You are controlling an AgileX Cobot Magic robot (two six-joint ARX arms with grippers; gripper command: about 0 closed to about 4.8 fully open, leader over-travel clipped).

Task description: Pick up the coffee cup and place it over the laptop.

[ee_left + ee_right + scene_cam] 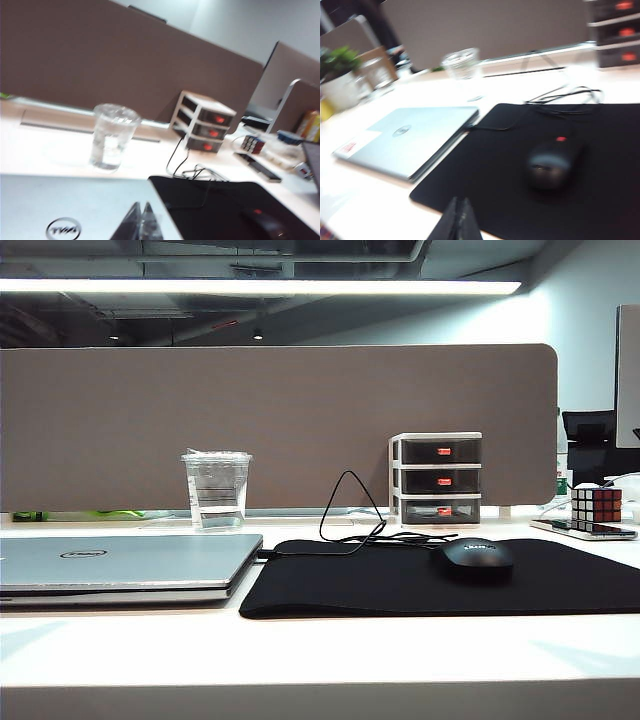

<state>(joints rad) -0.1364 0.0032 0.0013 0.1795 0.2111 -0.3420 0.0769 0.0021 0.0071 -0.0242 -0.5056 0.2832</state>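
Coffee cup (216, 490): clear, horizontally ridged. Laptop (125, 562): silver-grey, dark round logo. Mouse pad (400, 580): plain black. Mouse (476, 558): black. Drawer organizer (436, 480): white frame, smoky drawers, orange-red handles. Puzzle cube (596, 505): red, white, dark squares. Desk (320, 655): white. Partition (280, 420): taupe.

Left gripper (140, 222) and right gripper (459, 220): dark fingers.

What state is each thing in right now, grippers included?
coffee cup: upright, lidded, partly filled, on the desk behind the laptop.
laptop: closed, flat, nothing on it.
drawer organizer: all three drawers shut.
mouse: resting on the mouse pad.
left gripper: shut, empty, in front of the laptop.
right gripper: shut, empty, in front of the mouse pad.
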